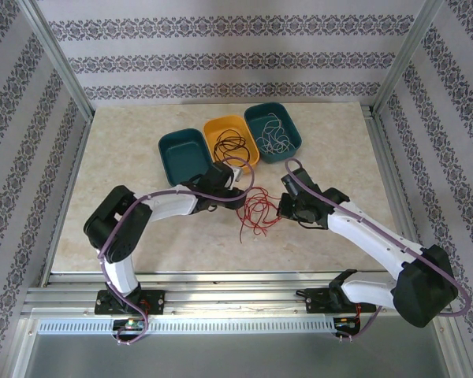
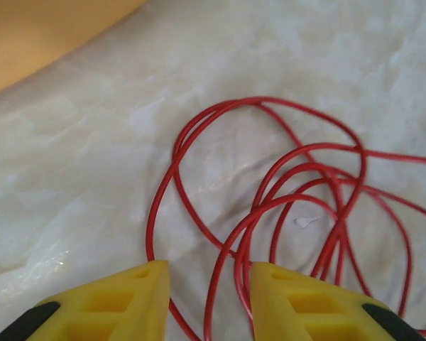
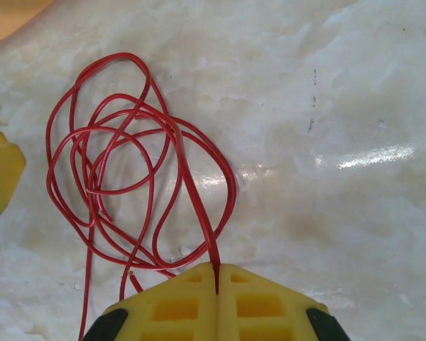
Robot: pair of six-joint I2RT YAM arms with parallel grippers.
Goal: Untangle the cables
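Red cable is all I've left (black cable, white cable look sorted); right gripper pinches a strand, left gripper partway open, gripping nothing.

1. Two robot arms, the left arm and the right arm, are each built of smooth white segments linked by bulky, rounded black joints.
2. A thick lilac cable runs along the outside of each arm in loose curves, from the foot to the wrist.
3. Each arm grows from a squat black base.
4. Up close, the left claw has two bright yellow plastic fingers. They are wedge-shaped, with shallow rectangular hollows moulded into their faces and a black part at each outer rear corner.
5. The right claw has the same yellow wedges, rectangular hollows and black rear corners.
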